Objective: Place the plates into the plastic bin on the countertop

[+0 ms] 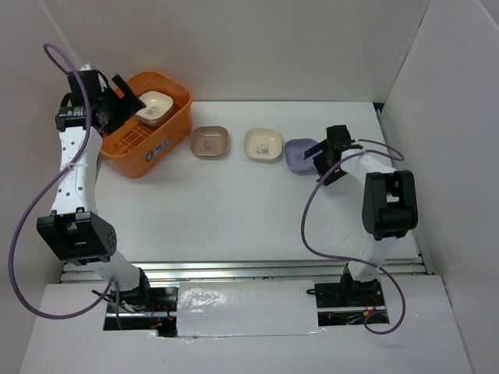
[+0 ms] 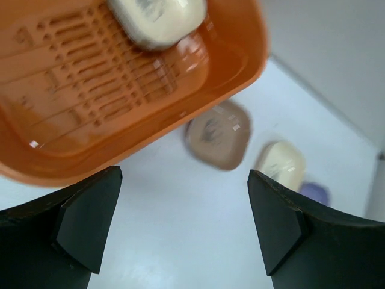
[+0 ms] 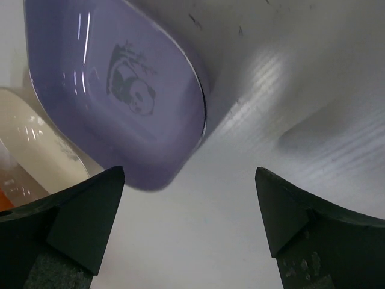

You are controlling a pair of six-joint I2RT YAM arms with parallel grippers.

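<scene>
The orange plastic bin (image 1: pixel 148 132) stands at the back left of the white countertop (image 1: pixel 234 210) and holds a small stack of plates, a cream one on top. To its right lie a brown plate (image 1: pixel 210 142), a cream plate (image 1: pixel 263 144) and a lavender plate (image 1: pixel 300 153) in a row. My left gripper (image 1: pixel 125 97) is open and empty above the bin's left side. In the left wrist view the bin (image 2: pixel 120 90), its stack of plates and the brown plate (image 2: pixel 218 133) show. My right gripper (image 1: pixel 323 160) is open and empty just right of the lavender plate (image 3: pixel 114 90), which has a panda picture.
White walls close in the back and both sides of the countertop. A metal rail (image 1: pixel 242 270) runs along the front edge. The bin has a slotted bottom (image 2: pixel 90 66) and a blue-white label (image 1: pixel 161 146) on its side.
</scene>
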